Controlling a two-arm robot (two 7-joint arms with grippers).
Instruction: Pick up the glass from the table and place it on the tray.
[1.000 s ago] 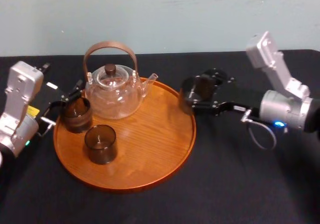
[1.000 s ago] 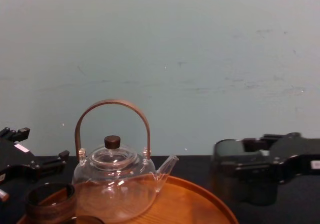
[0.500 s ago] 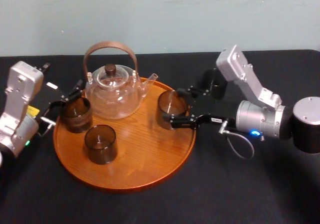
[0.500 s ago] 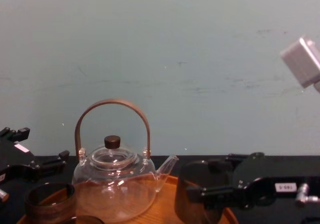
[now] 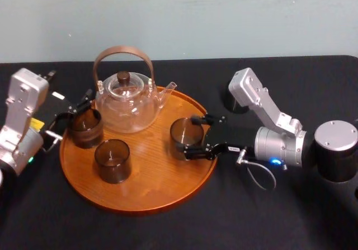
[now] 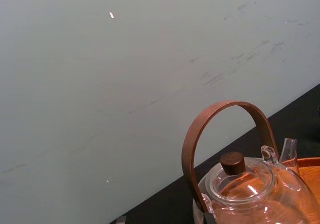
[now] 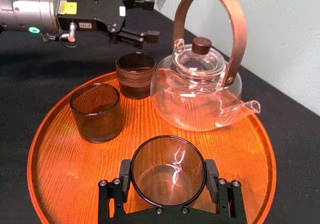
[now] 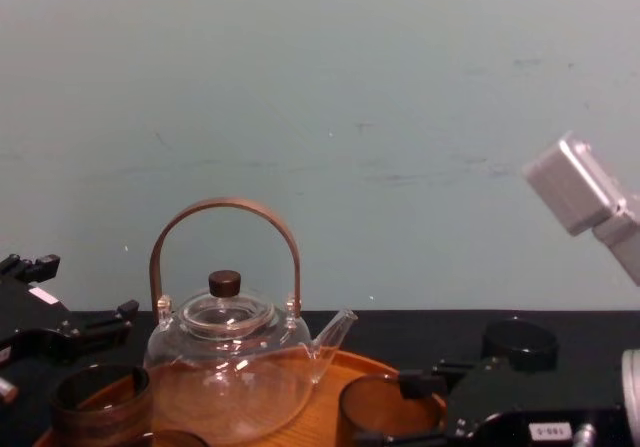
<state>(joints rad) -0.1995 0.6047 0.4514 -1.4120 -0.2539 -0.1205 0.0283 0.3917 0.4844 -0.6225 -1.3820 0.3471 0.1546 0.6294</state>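
Observation:
The glass (image 5: 183, 137) is a smoky clear tumbler standing upright at the right side of the round orange-brown wooden tray (image 5: 145, 197). My right gripper (image 5: 193, 137) is shut on it. In the right wrist view its black fingers (image 7: 124, 173) press both sides of the glass (image 7: 168, 170). The chest view shows the glass (image 8: 385, 407) low over the tray's rim, and I cannot tell whether its base touches the wood. My left gripper (image 5: 70, 118) rests open at the tray's left edge, by another dark glass (image 5: 85, 127).
A glass teapot (image 5: 126, 102) with a brown hoop handle stands at the back of the tray. A second dark glass (image 5: 113, 160) sits at the tray's front left. A round black object (image 5: 235, 100) lies on the black table (image 5: 268, 216) behind my right arm.
My right gripper has carried the glass leftward from above the table beside the tray to inside the tray's right rim, and lowered it. The left arm has not moved.

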